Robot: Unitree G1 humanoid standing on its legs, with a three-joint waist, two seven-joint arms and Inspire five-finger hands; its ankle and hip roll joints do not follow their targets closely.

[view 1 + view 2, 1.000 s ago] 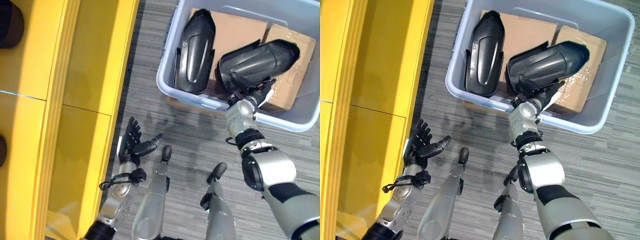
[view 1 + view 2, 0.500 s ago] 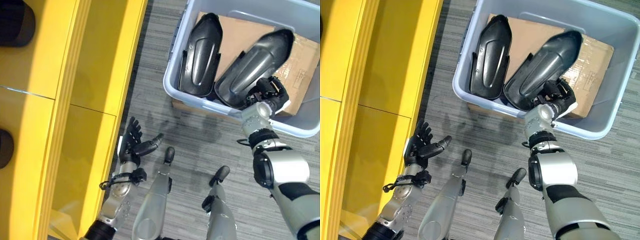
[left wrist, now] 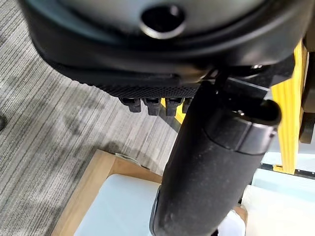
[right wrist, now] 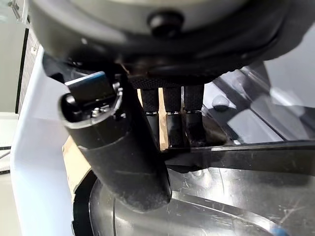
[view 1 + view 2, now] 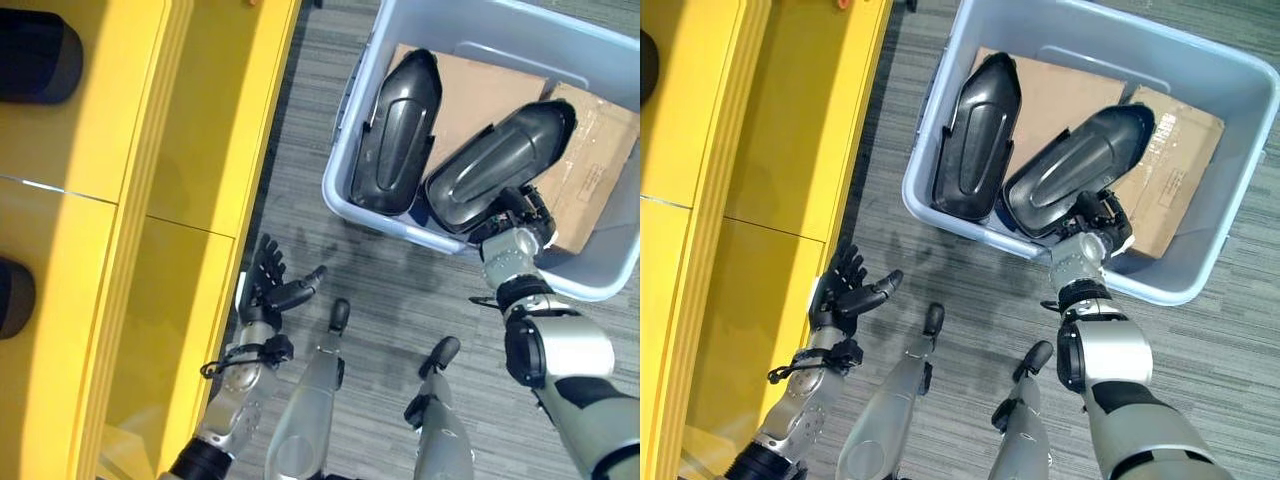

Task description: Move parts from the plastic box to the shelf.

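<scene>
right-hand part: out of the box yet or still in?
Still in. The right hand grips the near end of the black part, which lies tilted inside the plastic box beside another black part.

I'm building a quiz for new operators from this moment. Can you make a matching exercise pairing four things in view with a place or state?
Things:
1. left hand
2. right hand
3. cardboard
4. shelf

States:
A. yellow, on the robot's left
B. open, above the floor
C. lying flat inside the plastic box
D. gripping a black part

Pairs: 1-B, 2-D, 3-C, 4-A
</scene>
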